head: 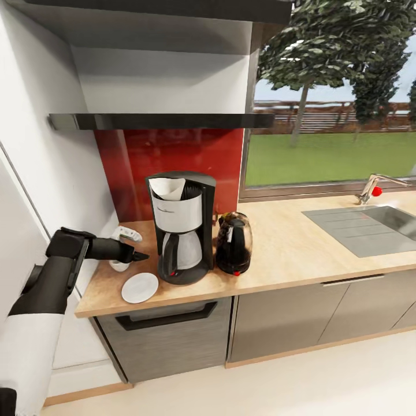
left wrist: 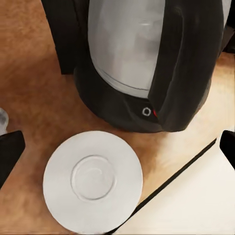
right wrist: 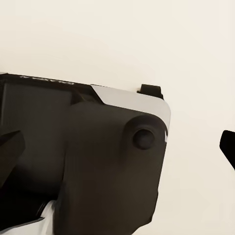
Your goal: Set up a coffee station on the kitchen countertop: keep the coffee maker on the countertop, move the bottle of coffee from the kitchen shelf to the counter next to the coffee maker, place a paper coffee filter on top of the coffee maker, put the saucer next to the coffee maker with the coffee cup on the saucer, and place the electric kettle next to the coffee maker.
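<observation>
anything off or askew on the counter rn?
Mostly tidy: coffee maker upright with paper filter on top, kettle upright beside it. The saucer is bare at the counter's front edge; the white cup sits behind the left gripper.

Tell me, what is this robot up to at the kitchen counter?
It is setting up a coffee station. The coffee maker stands on the countertop with a paper filter on top and the electric kettle right beside it. A white saucer lies empty in front. The left gripper hovers above the saucer, fingers apart, next to what looks like the white cup.
</observation>
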Robot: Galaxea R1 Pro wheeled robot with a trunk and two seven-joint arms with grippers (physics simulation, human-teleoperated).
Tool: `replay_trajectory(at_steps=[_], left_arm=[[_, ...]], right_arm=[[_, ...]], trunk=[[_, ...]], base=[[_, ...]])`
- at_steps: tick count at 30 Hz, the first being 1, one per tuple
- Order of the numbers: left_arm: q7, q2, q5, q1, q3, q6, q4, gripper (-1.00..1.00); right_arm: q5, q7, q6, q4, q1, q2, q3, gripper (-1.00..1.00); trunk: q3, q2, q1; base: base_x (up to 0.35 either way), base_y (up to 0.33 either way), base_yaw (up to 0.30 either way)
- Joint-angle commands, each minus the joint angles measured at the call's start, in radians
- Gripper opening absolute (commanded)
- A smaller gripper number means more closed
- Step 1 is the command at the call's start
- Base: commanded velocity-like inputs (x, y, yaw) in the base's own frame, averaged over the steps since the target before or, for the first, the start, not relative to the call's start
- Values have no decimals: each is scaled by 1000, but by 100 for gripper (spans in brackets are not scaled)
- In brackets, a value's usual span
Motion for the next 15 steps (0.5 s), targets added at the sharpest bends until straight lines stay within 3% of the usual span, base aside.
replay_trajectory(at_steps=[1,5,15], left_arm=[[-11,-1,-19,-3,0,7,2,100],[-14,0,-50,-18,-3,8,27,100],[-17,16,-58,-66,-2,9,116,100]], right_arm=[[-11,2,5,-2,0,0,8,100],[-11,2,5,0,0,0,9,100],[-11,2,5,0,0,-1,10,100]], trunk=[[-2,-1,0],[-2,-1,0],[-2,-1,0]], base=[[0,0,0],[0,0,0],[0,0,0]])
